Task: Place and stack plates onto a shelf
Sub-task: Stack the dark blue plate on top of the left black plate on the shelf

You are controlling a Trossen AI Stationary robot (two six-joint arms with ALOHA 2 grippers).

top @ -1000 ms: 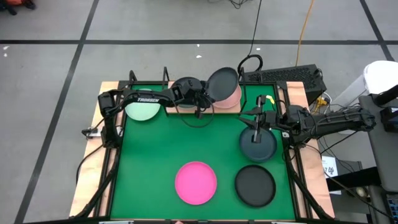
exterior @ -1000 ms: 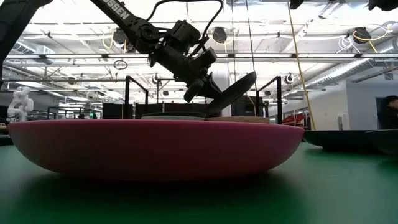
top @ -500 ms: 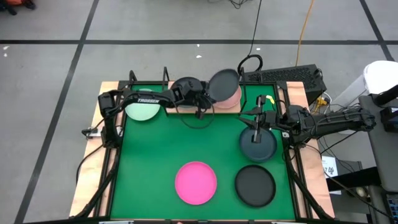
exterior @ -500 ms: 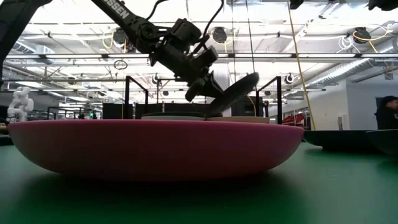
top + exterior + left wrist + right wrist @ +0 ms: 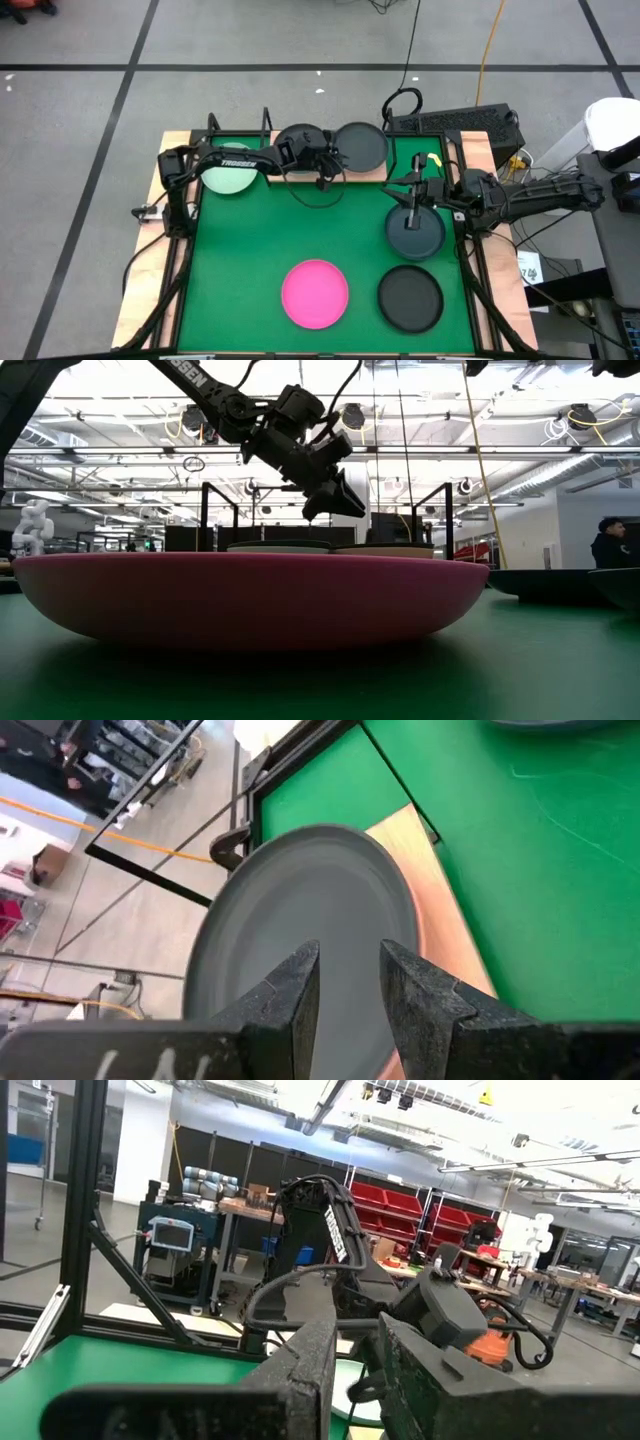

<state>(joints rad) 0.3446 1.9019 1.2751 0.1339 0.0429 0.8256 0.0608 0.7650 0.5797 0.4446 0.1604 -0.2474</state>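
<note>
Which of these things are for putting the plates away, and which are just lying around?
For the job: shelf; mint green plate; grey plate on the shelf, under the left end effector; second grey plate, beneath the right end effector; black plate; magenta plate.

Just lying about: keyboard; yellow cable; green mat.

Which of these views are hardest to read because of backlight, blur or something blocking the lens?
Low view: the magenta plate sits close to the lens, filling the lower frame and hiding the shelf; bright ceiling lights leave the left tool nearly a silhouette. Left wrist view: the grey plate is clear, the background floor soft. High view: evenly lit, no glare.
</note>
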